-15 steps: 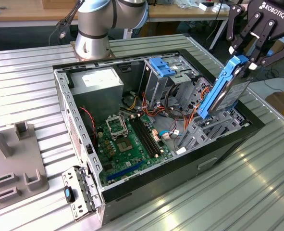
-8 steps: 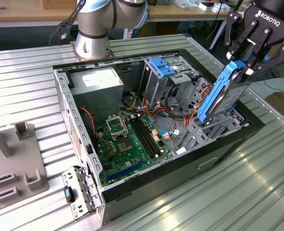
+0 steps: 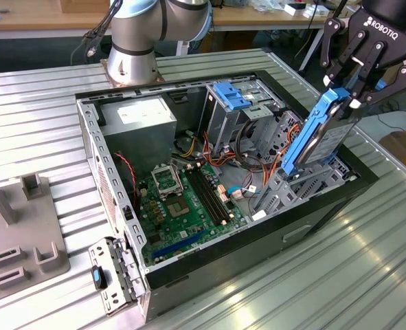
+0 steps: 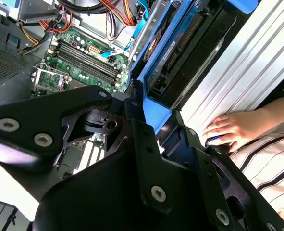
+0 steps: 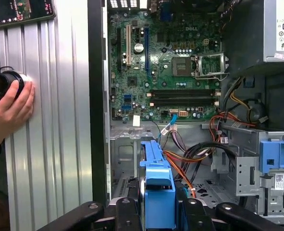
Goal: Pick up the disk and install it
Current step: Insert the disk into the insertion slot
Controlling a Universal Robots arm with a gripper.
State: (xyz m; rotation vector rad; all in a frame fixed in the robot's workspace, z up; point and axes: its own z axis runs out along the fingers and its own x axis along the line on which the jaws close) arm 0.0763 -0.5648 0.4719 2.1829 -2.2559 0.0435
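The disk [image 3: 319, 137], a black slab in bright blue side rails, hangs tilted on end over the grey drive bay [image 3: 292, 184] at the end of the open computer case on the exterior view's right. My gripper [image 3: 349, 96] is shut on the disk's upper end, its black fingers clamping the blue tab. In the first wrist view the disk [image 5: 156, 180] sticks out from between my fingers [image 5: 187, 207] toward the bay below. In the second wrist view the disk [image 4: 180, 53] runs away from my gripper [image 4: 146, 113] toward the case.
The open case [image 3: 113, 185] holds a green motherboard [image 3: 182, 199], a grey power supply [image 3: 144, 120], a light-blue latch [image 3: 231, 94] and loose cables [image 3: 257, 155]. A person's hand [image 5: 9, 108] rests on the ribbed table beside the case. A grey fixture [image 3: 17, 240] sits at the exterior view's left.
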